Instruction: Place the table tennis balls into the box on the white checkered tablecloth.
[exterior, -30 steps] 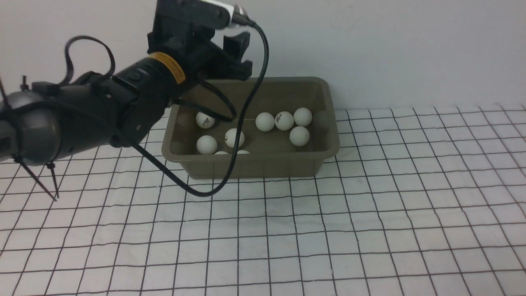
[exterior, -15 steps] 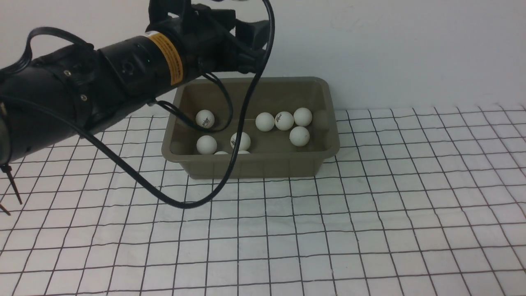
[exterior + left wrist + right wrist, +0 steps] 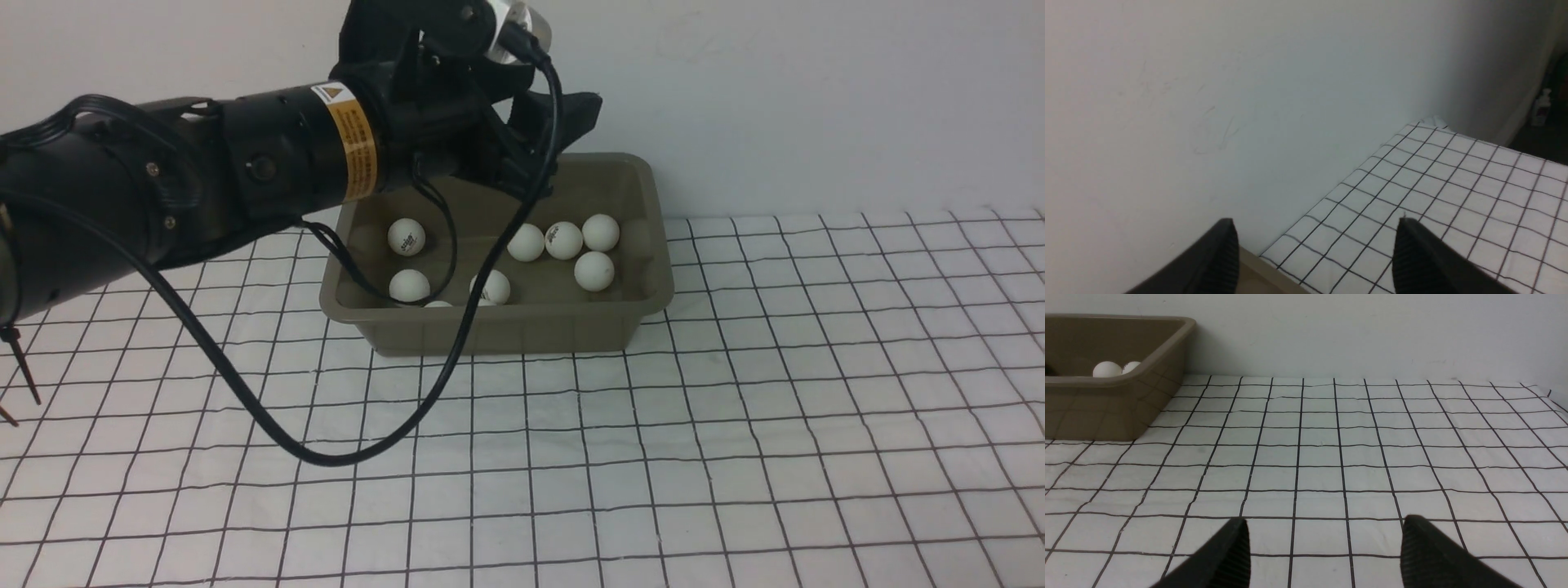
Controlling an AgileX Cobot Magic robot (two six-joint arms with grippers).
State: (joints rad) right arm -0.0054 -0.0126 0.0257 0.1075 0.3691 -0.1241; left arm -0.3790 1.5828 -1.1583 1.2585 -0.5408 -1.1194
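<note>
The olive-grey box (image 3: 649, 282) stands on the white checkered tablecloth (image 3: 735, 425) against the back wall. Several white table tennis balls lie inside it, among them one with a logo (image 3: 406, 236), one by the front wall (image 3: 492, 287) and a cluster at the right (image 3: 593, 270). My left gripper (image 3: 563, 131) hovers above the box's back rim. In the left wrist view that left gripper (image 3: 1314, 228) is open and empty, with the wall and cloth beyond it. My right gripper (image 3: 1323, 526) is also open and empty, low over the cloth to the right of the box (image 3: 1106, 400), where a ball (image 3: 1107, 369) shows over the rim.
The left arm's black cable (image 3: 326, 453) hangs in a loop in the air in front of the box and the cloth. The white wall (image 3: 816, 98) rises directly behind the box. The cloth's far right edge (image 3: 1551, 396) shows in the right wrist view.
My left arm has swung right, carrying the open gripper from the box's back left corner to over its back rim. One ball near the front wall rolled slightly right.
</note>
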